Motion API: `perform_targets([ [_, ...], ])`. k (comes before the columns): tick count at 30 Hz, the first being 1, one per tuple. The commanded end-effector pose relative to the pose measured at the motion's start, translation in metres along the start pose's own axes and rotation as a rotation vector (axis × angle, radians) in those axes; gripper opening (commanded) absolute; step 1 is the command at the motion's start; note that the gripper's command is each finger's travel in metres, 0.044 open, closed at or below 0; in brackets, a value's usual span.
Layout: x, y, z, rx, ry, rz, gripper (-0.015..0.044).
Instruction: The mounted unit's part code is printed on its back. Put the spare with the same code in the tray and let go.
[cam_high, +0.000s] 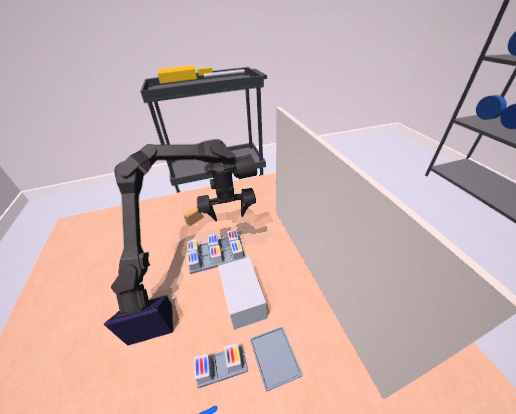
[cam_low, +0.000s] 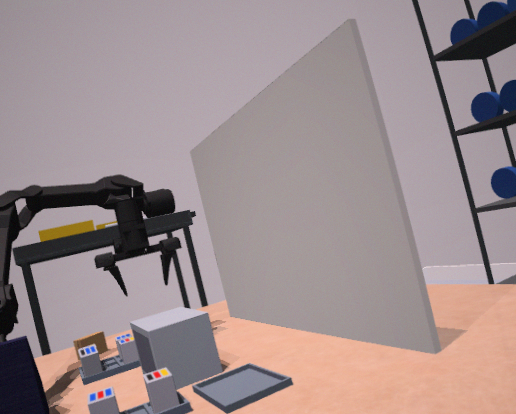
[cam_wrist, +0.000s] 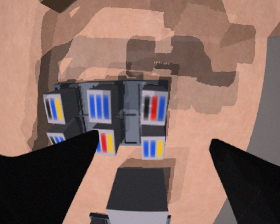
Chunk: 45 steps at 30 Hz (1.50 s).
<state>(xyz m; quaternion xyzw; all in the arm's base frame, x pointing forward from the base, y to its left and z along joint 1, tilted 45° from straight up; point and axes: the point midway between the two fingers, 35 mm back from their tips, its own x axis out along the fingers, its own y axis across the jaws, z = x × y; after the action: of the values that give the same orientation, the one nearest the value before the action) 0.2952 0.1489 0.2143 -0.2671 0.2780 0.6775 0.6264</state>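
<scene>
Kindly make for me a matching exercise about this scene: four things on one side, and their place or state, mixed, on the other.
1. tool
2. tray
3. orange block
4. cart

A. bears yellow things
B. open, above the table
C. holds nothing
D. on the table, beyond the spares

1-B, 2-C, 3-D, 4-A

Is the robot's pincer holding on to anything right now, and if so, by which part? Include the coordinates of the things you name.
Nothing is held: the pincer (cam_high: 230, 219) (cam_low: 146, 291) (cam_wrist: 155, 141) is open, above the table (cam_high: 65, 280) (cam_low: 325, 370) (cam_wrist: 200, 195).

The top view's lower edge cuts off a blue object (cam_high: 208, 410), leaving it unidentifiable.
</scene>
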Motion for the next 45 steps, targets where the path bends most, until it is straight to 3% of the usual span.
perform_targets([
  [1, 0.009, 0.002, 0.002, -0.019, -0.004, -0.004, 0.0361],
  [4, 0.031, 0.0, 0.002, -0.02, -0.005, -0.005, 0.03],
  [45, 0.089, -0.004, 0.001, -0.021, -0.005, -0.005, 0.03],
])
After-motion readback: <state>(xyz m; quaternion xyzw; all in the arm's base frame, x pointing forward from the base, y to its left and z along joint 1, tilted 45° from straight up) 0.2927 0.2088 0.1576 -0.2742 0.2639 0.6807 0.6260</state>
